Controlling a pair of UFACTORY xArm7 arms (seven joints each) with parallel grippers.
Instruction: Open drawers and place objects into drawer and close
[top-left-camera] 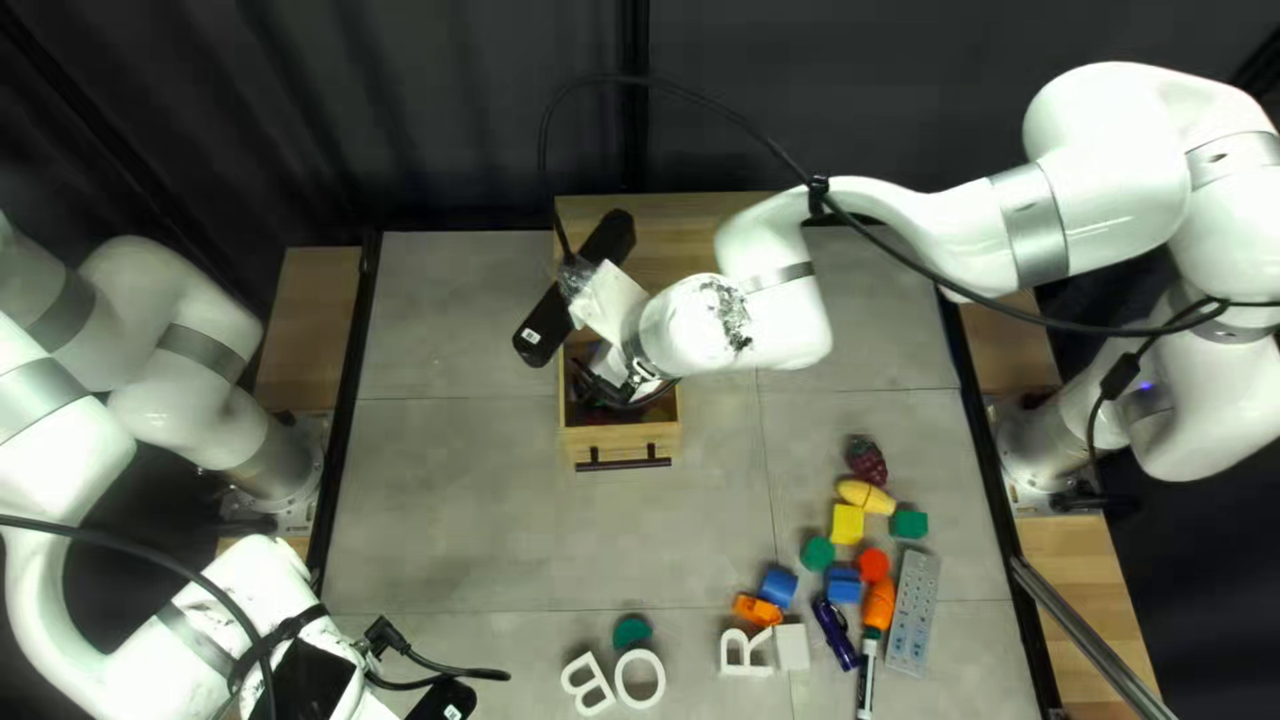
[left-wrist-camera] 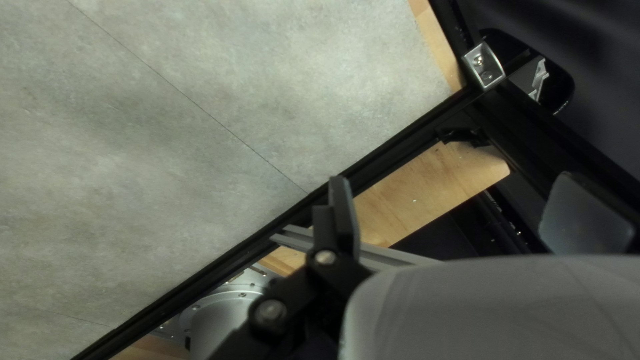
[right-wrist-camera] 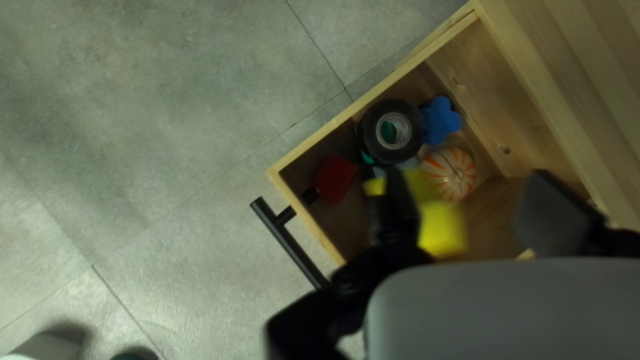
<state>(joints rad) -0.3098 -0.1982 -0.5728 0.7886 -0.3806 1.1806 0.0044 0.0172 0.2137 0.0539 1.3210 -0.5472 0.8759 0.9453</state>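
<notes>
the yellow piece point(right-wrist-camera: 441, 223), blurred, is over the open drawer point(right-wrist-camera: 393, 75), between my right gripper's point(top-left-camera: 598, 390) fingers. these are apart, and one of them partly covers it; i can't tell whether it touches that finger. in the drawer, the red block point(right-wrist-camera: 335, 177) is near the handle end, the tape point(right-wrist-camera: 408, 148) beside the blue flower point(right-wrist-camera: 441, 120), and the striped ball point(right-wrist-camera: 451, 175) just by them. in the top left view, the handle point(top-left-camera: 623, 464) is at the drawer's six o'clock and the cabinet point(top-left-camera: 674, 247) at twelve. from the drawer, a berry point(top-left-camera: 867, 462) lies at three o'clock, a yellow block point(top-left-camera: 847, 523) and a grey strip point(top-left-camera: 914, 614) at four, an "r" point(top-left-camera: 744, 652) at five. my left gripper point(top-left-camera: 444, 699) is at seven, its fingers wide apart with nothing between them.
</notes>
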